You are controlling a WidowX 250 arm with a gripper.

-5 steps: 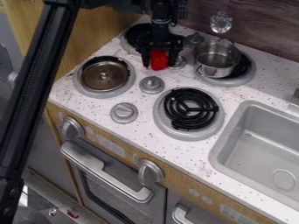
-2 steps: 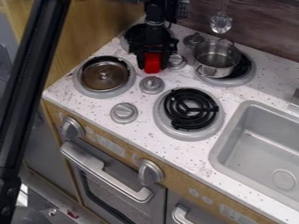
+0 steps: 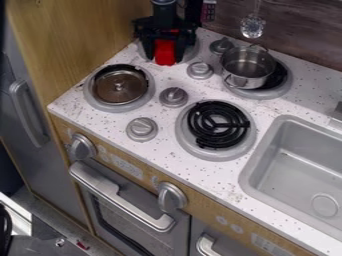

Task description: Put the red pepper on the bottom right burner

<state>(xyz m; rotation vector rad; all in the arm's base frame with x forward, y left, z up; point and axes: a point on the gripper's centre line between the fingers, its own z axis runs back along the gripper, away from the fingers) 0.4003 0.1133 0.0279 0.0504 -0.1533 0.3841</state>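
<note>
One black two-finger gripper (image 3: 164,50), on a black arm entering at the top edge; wrist near vertical, gripper hanging down, placed over the far left burner (image 3: 192,53) and well apart from the coil burner at the near right. Fingers: closed on the item, one to either side. One red toy pepper (image 3: 164,54), blocky and smooth, held between the fingers with its lower end projecting below them, at the far left burner; whether it touches the burner, cannot be told. One black spiral coil burner (image 3: 218,124) in a grey ring, near right position, beside the sink. One round metal dish (image 3: 119,86), brownish within, dark-edged, seated on the near left burner. One silver metal pot (image 3: 248,69) with loop handles, standing on the far right burner. Four grey round knobs (image 3: 141,129), set in a slanting row between the left and right burners. One white speckled surface (image 3: 200,174), carrying all of the above burners and knobs. One grey rectangular sink (image 3: 294,165), at right. One clear faceted piece (image 3: 252,26), hanging before the dark wood-grain back wall (image 3: 300,30).
</note>
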